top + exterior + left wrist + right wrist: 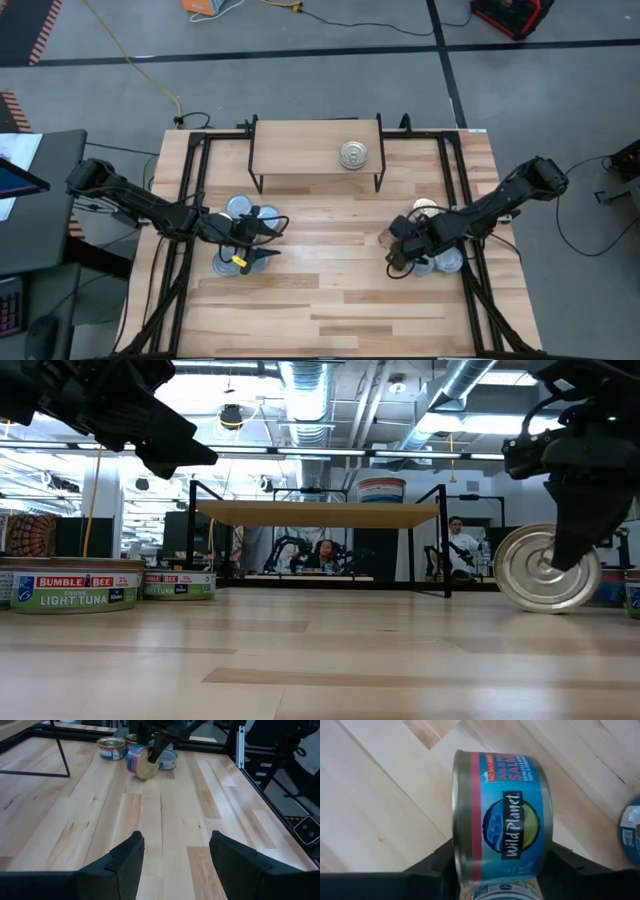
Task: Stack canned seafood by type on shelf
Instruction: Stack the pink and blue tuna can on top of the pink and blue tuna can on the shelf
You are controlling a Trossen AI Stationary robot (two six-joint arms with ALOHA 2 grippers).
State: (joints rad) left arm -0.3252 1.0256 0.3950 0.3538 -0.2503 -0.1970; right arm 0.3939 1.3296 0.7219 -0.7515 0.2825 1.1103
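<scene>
The shelf [300,145] stands at the table's far middle, with one silver-topped tin [352,154] flat on its top. My right gripper [400,255] is on the table's right side, shut on a blue and red salmon tin [505,815] that is turned on its edge. Other tins [450,262] lie flat on the table beside it. On the left side, my left gripper [268,240] hangs open above the table with nothing between its fingers. It is among flat-lying tuna tins [240,208] [75,585]. My right gripper pinches the salmon tin between its two fingers, one finger [427,870] on each flat end [535,565]. The fingers come steeply from above. The tin stands on edge with its label outward. Whether its lower rim [545,608] is on the table or just above it, I cannot tell.
Black frame rails [470,200] run along the left and right sides of the table. The shelf's thin black legs [445,550] stand at the far middle. Bare wood lies between the two groups of tins. People sit in the room beyond the table [460,545].
</scene>
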